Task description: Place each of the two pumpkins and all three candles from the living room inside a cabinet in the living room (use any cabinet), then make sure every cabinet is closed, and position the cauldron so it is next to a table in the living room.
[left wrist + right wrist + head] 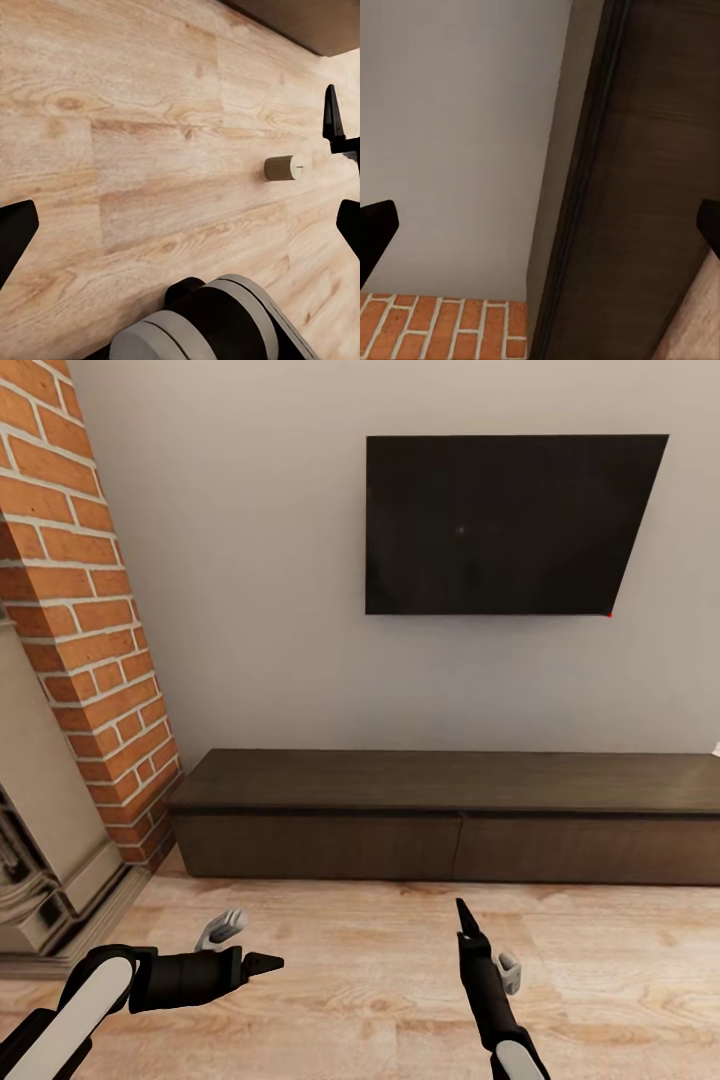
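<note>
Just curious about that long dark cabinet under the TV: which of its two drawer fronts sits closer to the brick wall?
The left drawer front of the cabinet; its outer end almost meets the brick wall, while the right drawer front runs toward the picture's other edge.

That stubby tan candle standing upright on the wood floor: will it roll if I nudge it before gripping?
Probably not. The short olive-tan cylindrical candle stands upright on its flat base on the smooth pale wooden plank floor, so a sideways nudge would likely slide or tip it. It looks rigid and small, probably light. Closing the end effector across the curved sides seems the safer grip; it stands on one of the flat ends.
</note>
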Motion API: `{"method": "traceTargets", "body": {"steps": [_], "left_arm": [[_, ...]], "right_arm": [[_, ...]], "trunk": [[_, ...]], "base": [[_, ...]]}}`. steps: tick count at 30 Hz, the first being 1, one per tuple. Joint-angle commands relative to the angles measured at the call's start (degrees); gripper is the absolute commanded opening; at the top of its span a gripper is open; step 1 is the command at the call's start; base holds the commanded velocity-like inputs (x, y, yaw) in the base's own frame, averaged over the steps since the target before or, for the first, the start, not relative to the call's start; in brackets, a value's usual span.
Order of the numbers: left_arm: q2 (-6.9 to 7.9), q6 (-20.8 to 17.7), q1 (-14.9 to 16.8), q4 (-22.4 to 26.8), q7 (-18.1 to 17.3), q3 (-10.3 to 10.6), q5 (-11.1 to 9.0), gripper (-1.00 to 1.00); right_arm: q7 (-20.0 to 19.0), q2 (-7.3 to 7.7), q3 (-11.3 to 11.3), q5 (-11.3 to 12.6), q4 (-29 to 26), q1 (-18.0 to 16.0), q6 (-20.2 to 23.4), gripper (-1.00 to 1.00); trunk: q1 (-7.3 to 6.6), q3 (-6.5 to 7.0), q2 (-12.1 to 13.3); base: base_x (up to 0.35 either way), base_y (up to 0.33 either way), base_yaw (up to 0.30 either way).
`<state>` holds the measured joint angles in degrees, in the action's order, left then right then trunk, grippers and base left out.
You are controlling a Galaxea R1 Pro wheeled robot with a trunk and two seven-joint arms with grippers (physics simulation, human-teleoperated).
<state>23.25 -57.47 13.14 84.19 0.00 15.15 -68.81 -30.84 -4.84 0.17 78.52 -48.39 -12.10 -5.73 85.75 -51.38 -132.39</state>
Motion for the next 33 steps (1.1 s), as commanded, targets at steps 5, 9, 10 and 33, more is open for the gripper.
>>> {"method": "traceTargets", "body": {"steps": [5,9,10,33], "left_arm": [[0.07,-0.10,0.04,0.17,0.00,0.06,-1.42,1.00],[0.12,-0.10,0.04,0.25,0.00,0.06,-1.76,1.00],[0.12,-0.10,0.04,0.26,0.00,0.09,-1.79,1.00],[0.21,-0.07,0.04,0.38,-0.04,0.31,-1.87,1.00]], "right_arm": [[-1.66,0.00,-0.12,0.61,0.44,-0.03,-0.08,1.00],[-2.22,0.06,-0.30,3.20,0.60,-0.03,-0.07,1.00],[-2.30,0.07,-0.28,4.35,0.60,-0.03,-0.07,1.00],[-2.83,-0.08,-0.25,7.68,3.94,-0.03,-0.15,1.00]], "trunk": [[-0.01,-0.05,-0.02],[-0.01,-0.05,-0.02],[-0.01,-0.05,-0.02],[-0.01,-0.05,-0.02]], "base": [[0.000,0.000,0.000],[0.000,0.000,0.000],[0.000,0.000,0.000],[0.117,0.046,0.000]]}}
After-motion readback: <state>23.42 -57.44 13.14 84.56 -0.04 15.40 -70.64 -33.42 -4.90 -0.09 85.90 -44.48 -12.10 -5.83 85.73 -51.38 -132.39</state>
